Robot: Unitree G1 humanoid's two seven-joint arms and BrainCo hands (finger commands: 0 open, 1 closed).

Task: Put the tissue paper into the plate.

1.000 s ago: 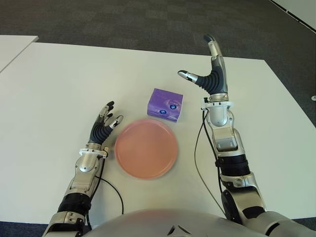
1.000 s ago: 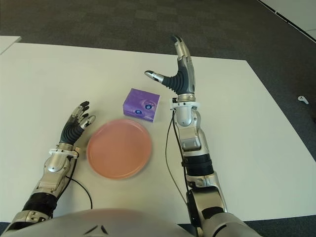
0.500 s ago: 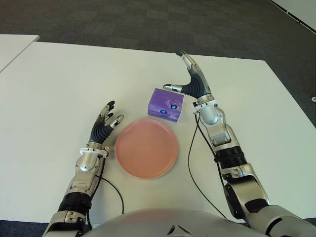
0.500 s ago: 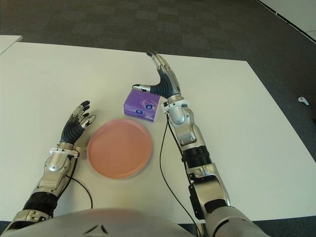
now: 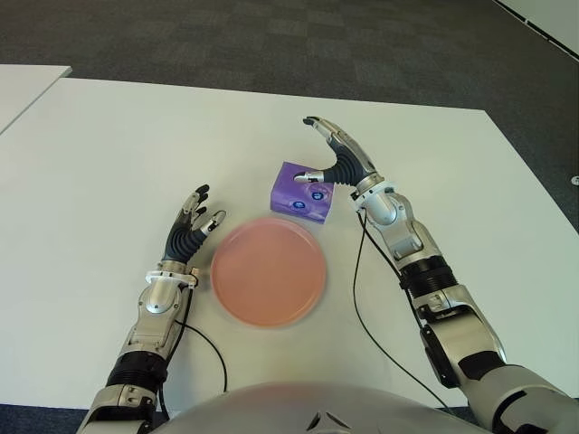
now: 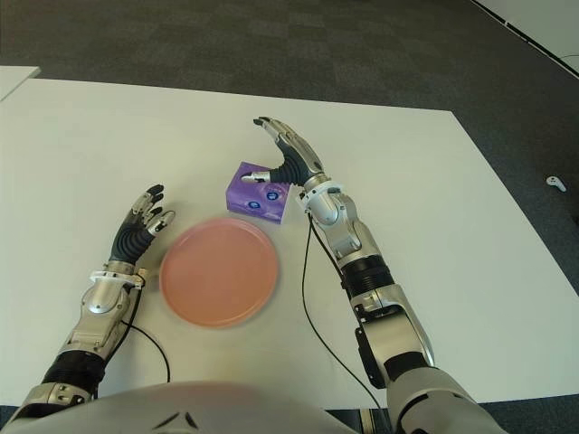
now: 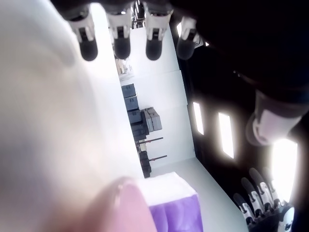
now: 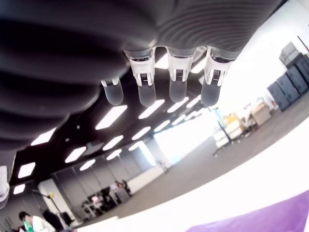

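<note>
This looks like a large open office or a lab hall. A wide white tabletop [image 5: 109, 154] stands on dark grey carpet tiles [image 5: 271, 36] laid in a chequered pattern, and a corner of a second white table [image 5: 27, 86] shows at the far left. The right wrist view looks across the room: rows of long ceiling lights [image 8: 113, 116], people seated at desks [image 8: 29, 222], stacked dark cases [image 8: 289, 79] against a bright white wall.

Nothing readable is showing anywhere: the purple tissue paper pack [image 5: 303, 192] is carrying small round blue-and-white emblems, but any lettering on them is proving too small to make out.
</note>
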